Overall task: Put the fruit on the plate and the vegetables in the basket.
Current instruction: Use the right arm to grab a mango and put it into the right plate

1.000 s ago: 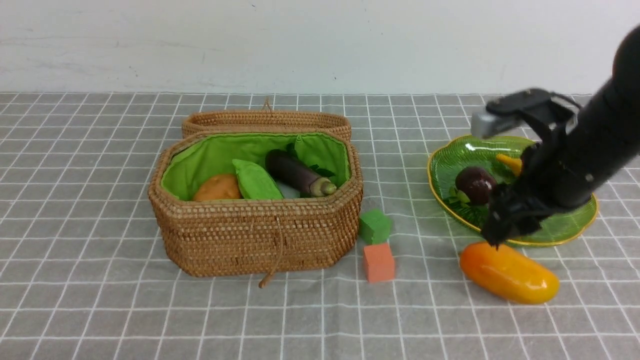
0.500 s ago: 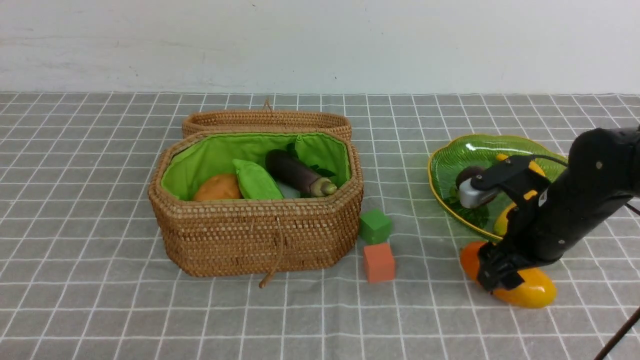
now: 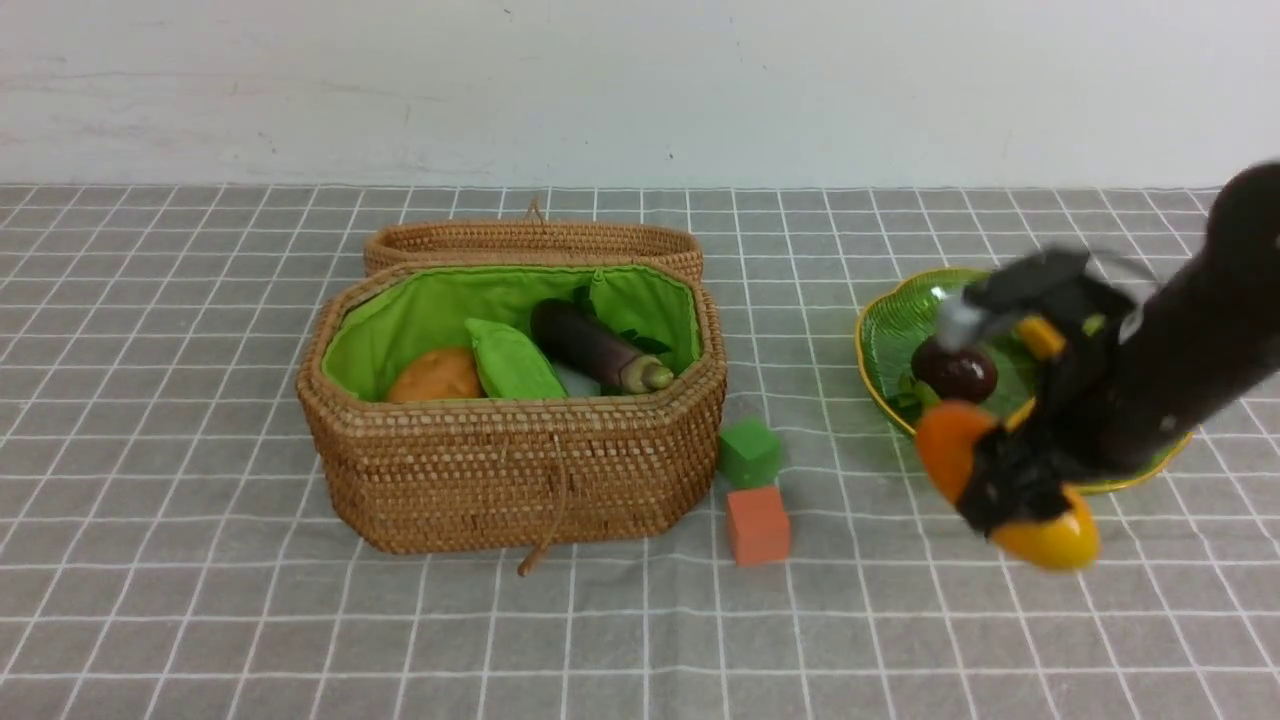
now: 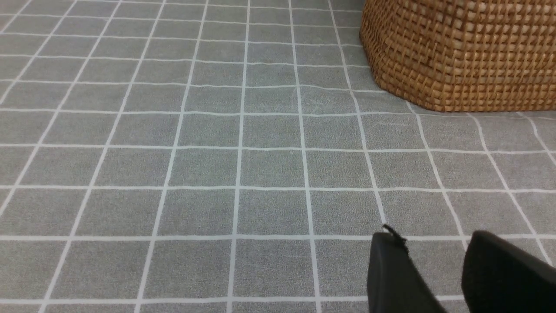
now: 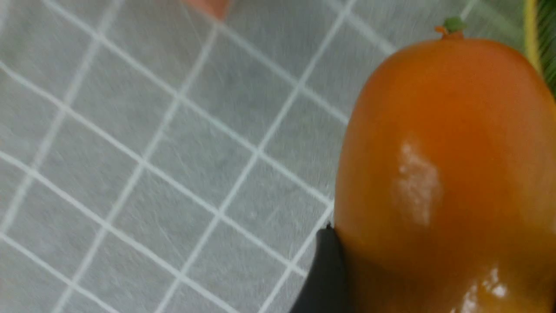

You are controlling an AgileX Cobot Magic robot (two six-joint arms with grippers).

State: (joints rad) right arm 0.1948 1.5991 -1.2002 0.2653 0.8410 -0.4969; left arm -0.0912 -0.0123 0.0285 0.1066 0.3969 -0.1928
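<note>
- Clearly, the right gripper [image 3: 1012, 492] is clamped around the middle of the mango [image 3: 945, 445], holding it clear of the cloth [image 3: 200, 600].
- Just behind it sits the plate [image 3: 885, 335], with the mangosteen [image 3: 955, 372] and banana [image 3: 1040, 335] on it.
- Well off to its left stands the basket [image 3: 510, 470], holding the potato [image 3: 435, 377], cucumber [image 3: 512, 362] and eggplant [image 3: 590, 345].
- Left gripper [image 4: 434, 269]: fingers slightly apart, holding nothing, with a basket corner ahead of it.

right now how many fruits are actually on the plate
2: the mangosteen and the banana lie on the plate. The mango is in the right gripper.
</note>
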